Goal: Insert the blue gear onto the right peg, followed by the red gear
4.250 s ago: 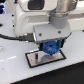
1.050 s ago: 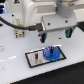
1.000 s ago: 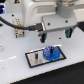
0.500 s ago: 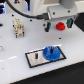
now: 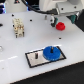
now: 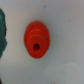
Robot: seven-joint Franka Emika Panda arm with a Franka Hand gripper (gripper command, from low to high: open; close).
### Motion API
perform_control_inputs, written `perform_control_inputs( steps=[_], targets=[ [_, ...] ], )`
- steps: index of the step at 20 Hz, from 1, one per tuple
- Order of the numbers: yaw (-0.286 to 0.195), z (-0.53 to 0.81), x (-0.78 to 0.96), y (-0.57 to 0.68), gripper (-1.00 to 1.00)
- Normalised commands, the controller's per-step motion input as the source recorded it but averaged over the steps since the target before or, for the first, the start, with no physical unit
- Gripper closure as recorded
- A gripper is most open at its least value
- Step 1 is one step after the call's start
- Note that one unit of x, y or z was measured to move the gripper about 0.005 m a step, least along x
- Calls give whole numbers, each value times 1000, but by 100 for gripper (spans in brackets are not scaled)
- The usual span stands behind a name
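The blue gear (image 5: 51, 53) lies flat on the black-framed pale plate (image 5: 33, 60), at the plate's end toward the exterior view's right. The right peg shows through its hub. The red gear (image 5: 60, 25) rests on the white table behind the plate. In the wrist view the red gear (image 6: 37, 39) sits nearly centred, its dark hub hole facing the camera. My gripper (image 5: 60, 18) hangs just above the red gear, apart from it. It looks open and holds nothing. Its fingers are blurred.
A short dark pin (image 5: 36, 56) stands on the plate's bare half. A small beige block-like object (image 5: 19, 27) sits at the exterior view's left. A dark cable runs above the table's far side. A dark shape (image 6: 2, 35) borders the wrist view.
The gripper let go of the blue gear, which stays on the plate. The arm rose and moved back from the plate to above the red gear.
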Motion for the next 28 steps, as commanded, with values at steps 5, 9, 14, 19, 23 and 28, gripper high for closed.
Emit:
perform_control_inputs(
  steps=[5, 9, 14, 19, 23, 28],
  targets=[
    [0, -281, -371, 234, -100],
    [0, -392, -364, 52, -100],
    [0, -392, -295, 4, -100],
    [0, -339, -397, -132, -100],
    [0, -232, -426, -296, -100],
    [0, -205, -362, -314, -100]
  ],
)
